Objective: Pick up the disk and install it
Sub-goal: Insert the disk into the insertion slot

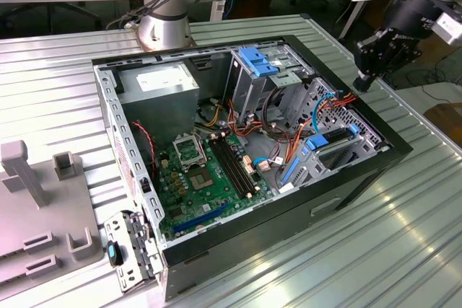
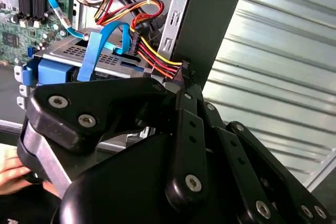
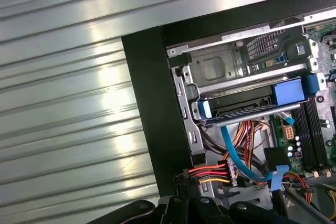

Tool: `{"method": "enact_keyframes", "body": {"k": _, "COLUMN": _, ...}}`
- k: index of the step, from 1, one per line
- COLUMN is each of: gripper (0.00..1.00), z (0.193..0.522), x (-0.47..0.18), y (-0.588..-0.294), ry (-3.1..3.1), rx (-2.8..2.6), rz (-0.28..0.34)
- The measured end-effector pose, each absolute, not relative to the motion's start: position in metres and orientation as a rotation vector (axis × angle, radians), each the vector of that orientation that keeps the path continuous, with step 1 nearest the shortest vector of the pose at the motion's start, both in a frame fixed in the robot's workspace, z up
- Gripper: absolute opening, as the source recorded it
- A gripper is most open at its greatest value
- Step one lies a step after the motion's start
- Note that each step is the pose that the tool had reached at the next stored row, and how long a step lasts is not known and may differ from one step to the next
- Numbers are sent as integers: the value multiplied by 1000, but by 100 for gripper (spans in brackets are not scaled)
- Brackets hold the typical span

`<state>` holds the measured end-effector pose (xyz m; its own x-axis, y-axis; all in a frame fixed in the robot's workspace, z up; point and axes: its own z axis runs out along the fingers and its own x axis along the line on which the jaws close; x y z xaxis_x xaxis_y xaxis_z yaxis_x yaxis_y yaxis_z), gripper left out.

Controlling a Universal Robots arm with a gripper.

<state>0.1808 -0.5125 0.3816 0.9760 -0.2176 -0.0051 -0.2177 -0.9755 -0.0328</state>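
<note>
Grey fixture plate (image 1: 43,232) in front, open computer case (image 1: 289,225) mid-desk, tool (image 1: 363,77) off to the side.
At the exterior view's left, the plate's lower corner is cut off at the picture's edge where it lies on the ribbed desk (image 1: 361,257). Inside the case, the disk (image 1: 333,143) stands on edge in the metal drive cage (image 3: 215,69), by the wall on the exterior view's right. In the first wrist view only its edge in the blue carrier frame (image 3: 289,92) shows, running from that wall toward the motherboard (image 1: 209,178). The label is hidden, and the long axis cannot be made out. The tool hangs outside the case, apart from the disk; it is shut.
</note>
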Motion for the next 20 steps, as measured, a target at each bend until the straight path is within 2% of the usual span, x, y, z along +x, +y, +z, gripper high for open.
{"method": "enact_keyframes", "body": {"k": 3, "gripper": 11, "z": 381, "x": 180, "y": -514, "ry": 331, "rx": -3090, "rz": -12}}
{"method": "enact_keyframes", "body": {"k": 4, "gripper": 30, "z": 380, "x": 178, "y": -515, "ry": 312, "rx": -3089, "rz": -21}}
{"method": "enact_keyframes", "body": {"k": 11, "gripper": 30, "z": 372, "x": 169, "y": -515, "ry": 230, "rx": -3082, "rz": -85}}
{"method": "enact_keyframes", "body": {"k": 20, "gripper": 29, "z": 366, "x": 169, "y": -515, "ry": 229, "rx": -3080, "rz": -99}}
